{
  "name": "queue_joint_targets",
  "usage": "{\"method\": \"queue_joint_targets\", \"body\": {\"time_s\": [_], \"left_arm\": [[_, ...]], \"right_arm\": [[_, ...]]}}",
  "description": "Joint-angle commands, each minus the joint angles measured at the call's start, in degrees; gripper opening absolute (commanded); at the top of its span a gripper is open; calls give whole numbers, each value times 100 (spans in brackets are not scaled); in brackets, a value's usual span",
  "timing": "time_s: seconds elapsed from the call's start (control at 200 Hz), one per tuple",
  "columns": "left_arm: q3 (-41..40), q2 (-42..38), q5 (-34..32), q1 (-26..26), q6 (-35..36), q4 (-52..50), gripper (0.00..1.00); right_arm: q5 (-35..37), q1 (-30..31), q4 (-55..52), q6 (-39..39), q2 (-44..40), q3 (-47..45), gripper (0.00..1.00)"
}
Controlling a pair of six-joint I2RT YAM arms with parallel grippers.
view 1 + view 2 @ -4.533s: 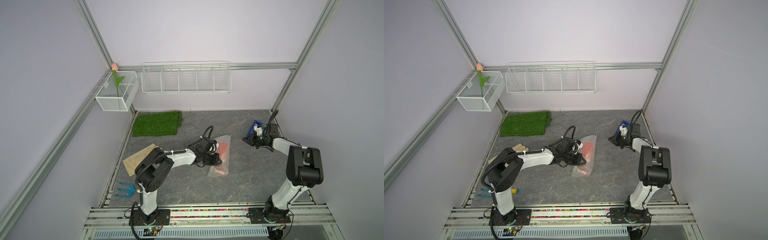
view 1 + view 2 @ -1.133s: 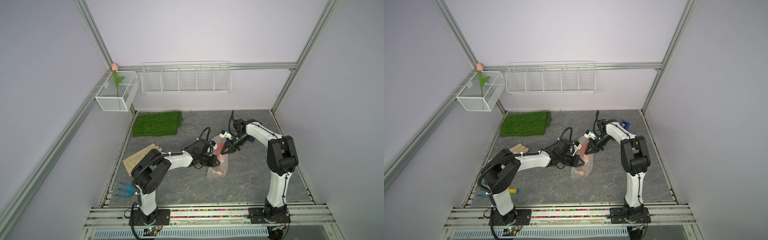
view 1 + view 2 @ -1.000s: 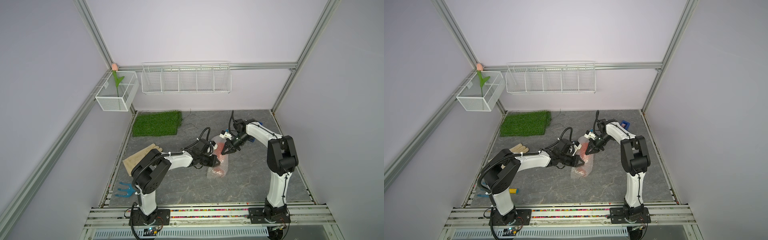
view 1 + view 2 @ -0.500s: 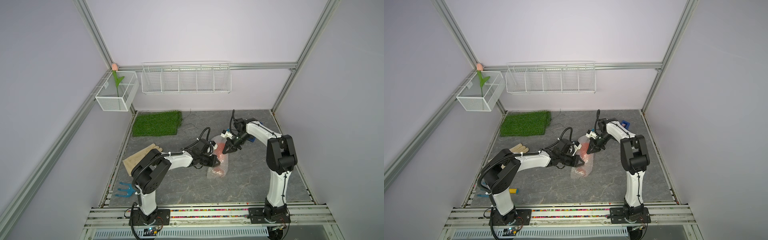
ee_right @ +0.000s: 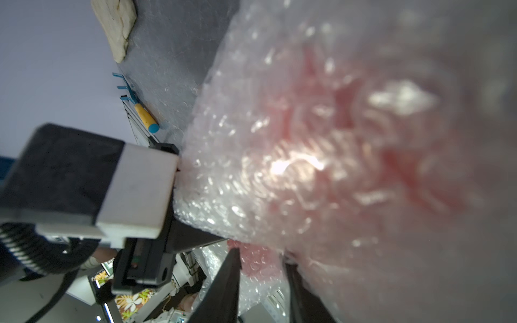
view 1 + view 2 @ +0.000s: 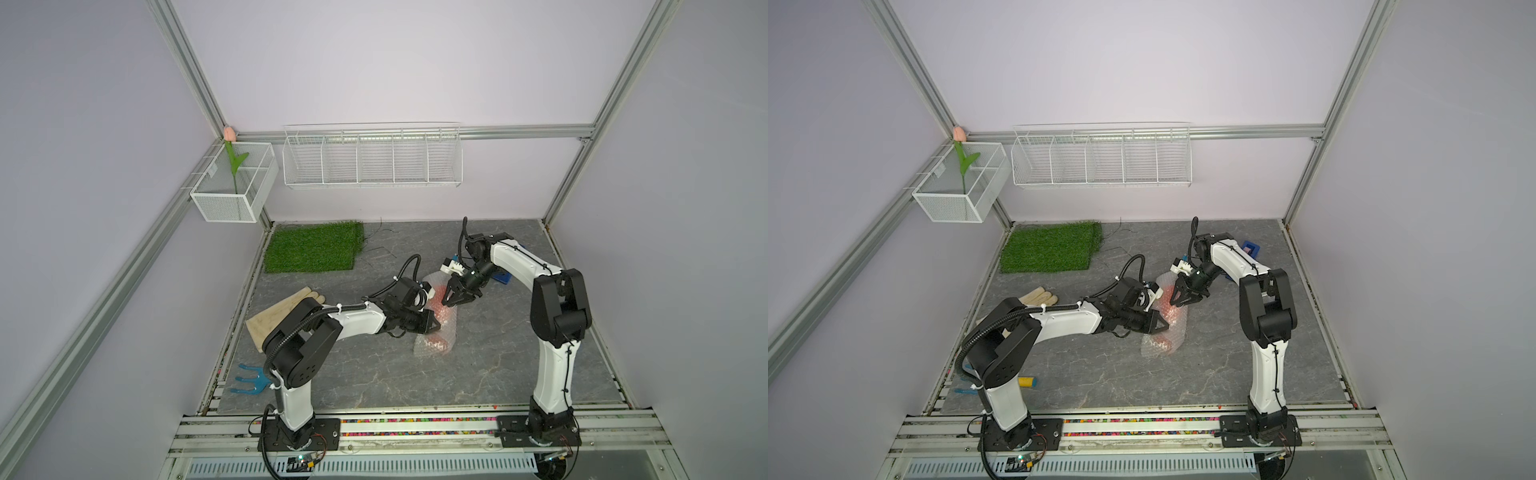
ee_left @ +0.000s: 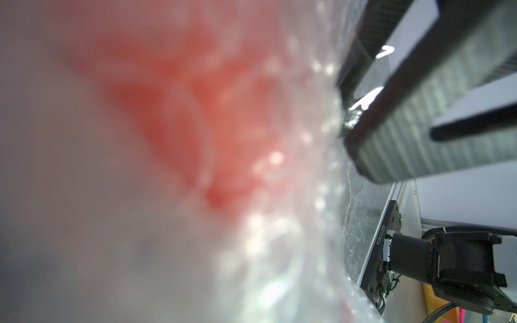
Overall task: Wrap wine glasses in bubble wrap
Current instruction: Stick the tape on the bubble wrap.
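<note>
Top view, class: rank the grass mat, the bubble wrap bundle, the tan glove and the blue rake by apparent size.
1. grass mat, clearly largest.
2. bubble wrap and glove: too alike to rank, both partly hidden by the left arm.
3. rake, smallest, its handle hidden.

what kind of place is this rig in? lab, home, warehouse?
Most likely a lab robot test cell, not a lived-in room: an aluminium-profile frame with plain lilac panels, the left arm and right arm bolted to a front rail, and staged props like the grass mat.
</note>
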Motion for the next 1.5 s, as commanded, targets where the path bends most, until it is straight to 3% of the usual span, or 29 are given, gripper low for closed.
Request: {"method": "queue_joint_targets", "body": {"time_s": [0.0,0.17,0.975,1.495], "left_arm": [[-196,81,-68,-11,-3,-612,12],[-202,92,-67,-15,-6,-597,12],[-242,54,-82,-11,-21,-568,12],[-243,70,-89,-13,-13,-585,12]], "right_arm": [[398,-10,-52,-17,12,105,40],[529,-5,-55,46,-19,161,44],[867,34,270,537,-376,251,42],[647,227,95,490,-732,391,42]]}}
